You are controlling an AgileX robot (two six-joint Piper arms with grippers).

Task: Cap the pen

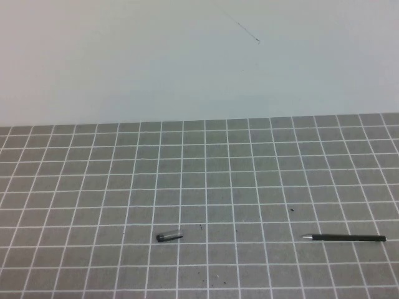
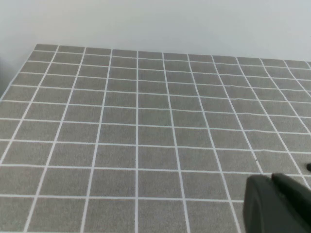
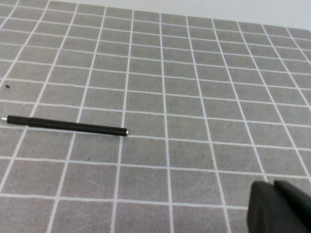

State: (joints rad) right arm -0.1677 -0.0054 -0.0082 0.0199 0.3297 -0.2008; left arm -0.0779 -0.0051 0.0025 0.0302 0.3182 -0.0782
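Not much of me shows here. From the high view neither of my arms is in sight at all. My left gripper only pokes in as a dark lump at the corner of the left wrist view, hanging over bare grid mat, and my right gripper is the same story in the right wrist view, cut off by the edge. Can't tell on either one how far the fingers are spread, and I don't see anything held.

The pen is a very thin, straight black stick with a small silver tip, lying flat on the mat and almost in line with the grid rows. Its tip end points toward the cap, a short stubby dark piece lying flat, well apart from the pen on about the same row. The pen lies near my right gripper, not touching.
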